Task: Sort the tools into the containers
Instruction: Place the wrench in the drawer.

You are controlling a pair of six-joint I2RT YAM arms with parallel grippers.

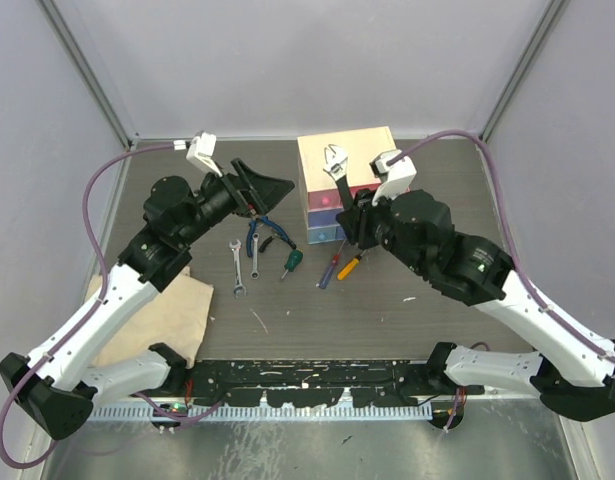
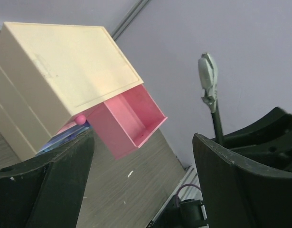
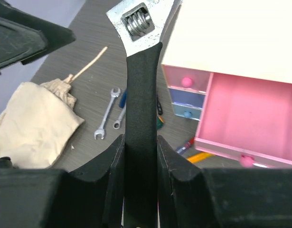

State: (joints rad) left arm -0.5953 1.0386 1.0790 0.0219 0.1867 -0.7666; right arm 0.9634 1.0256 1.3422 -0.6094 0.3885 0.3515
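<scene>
Adjustable wrench (image 3: 141, 95) is clamped upright by the right gripper (image 3: 139, 145), beside the open pink drawer (image 3: 250, 109). Released off-line, it could be dropped outside or jammed across the rim. Meanwhile the left gripper (image 2: 143, 142) is spread, empty.

A cream chest (image 1: 359, 150) stands by the far edge of the desk (image 1: 457, 210), one pink drawer (image 3: 245, 118) pulled open, and its small pink, purple and blue drawers (image 3: 186, 98) shut. Before it, a black-handled adjustable wrench (image 3: 138, 71) stands upright, head up, clamped in the right pincer (image 3: 140, 156). At mid-desk lie two silver wrenches (image 1: 245, 265) side by side, blue-handled pliers (image 1: 259, 235) just behind them, a green-handled screwdriver (image 1: 290, 262), and red and orange screwdrivers (image 1: 342, 267) close together near the chest.
</scene>
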